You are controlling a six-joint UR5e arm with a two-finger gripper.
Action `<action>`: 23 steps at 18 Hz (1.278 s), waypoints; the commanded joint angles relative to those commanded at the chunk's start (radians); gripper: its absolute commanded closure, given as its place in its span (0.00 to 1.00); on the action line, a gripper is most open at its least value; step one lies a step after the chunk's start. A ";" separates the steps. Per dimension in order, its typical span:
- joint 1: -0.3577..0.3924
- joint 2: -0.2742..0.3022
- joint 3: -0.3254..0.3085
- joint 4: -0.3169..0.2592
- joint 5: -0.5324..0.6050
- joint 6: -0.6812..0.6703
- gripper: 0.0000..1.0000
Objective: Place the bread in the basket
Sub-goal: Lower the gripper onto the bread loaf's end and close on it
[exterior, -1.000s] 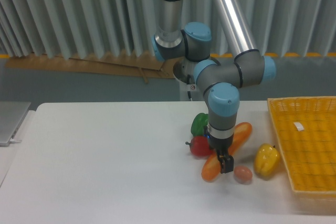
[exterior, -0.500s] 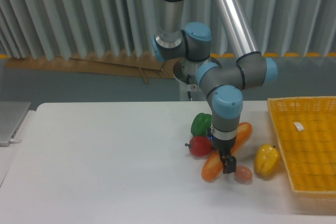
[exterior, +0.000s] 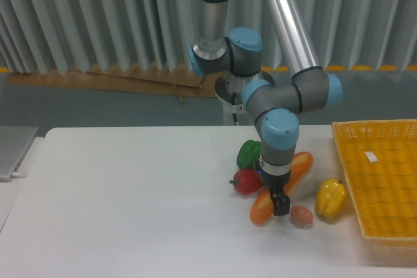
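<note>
- Left half of the worktop [exterior: 130, 200] lies bare.
- Bread [exterior: 300, 163] lies slanted between red pepper [exterior: 247, 181] and yellow pepper [exterior: 330, 198], egg [exterior: 300, 215] just beside it.
- Fingers [exterior: 280, 204] above the bread; grip hidden, cannot tell.
- Basket [exterior: 384, 226] sits at the right edge.
- Arm has shifted slightly downward.

Behind the white tabletop [exterior: 130, 213] runs a wall of pale grey vertical corrugated panels [exterior: 98, 17], evenly lit. Along its base lies a brown wooden ledge [exterior: 117, 76], above a blue-grey band [exterior: 98, 105]. A grey flat object [exterior: 13, 151] sits off the tabletop's left edge.
</note>
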 joint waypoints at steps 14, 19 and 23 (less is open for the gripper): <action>-0.005 -0.006 -0.009 0.029 0.000 0.015 0.51; -0.006 -0.005 -0.009 0.028 0.000 0.017 0.58; -0.008 -0.006 -0.006 0.028 -0.002 0.017 0.61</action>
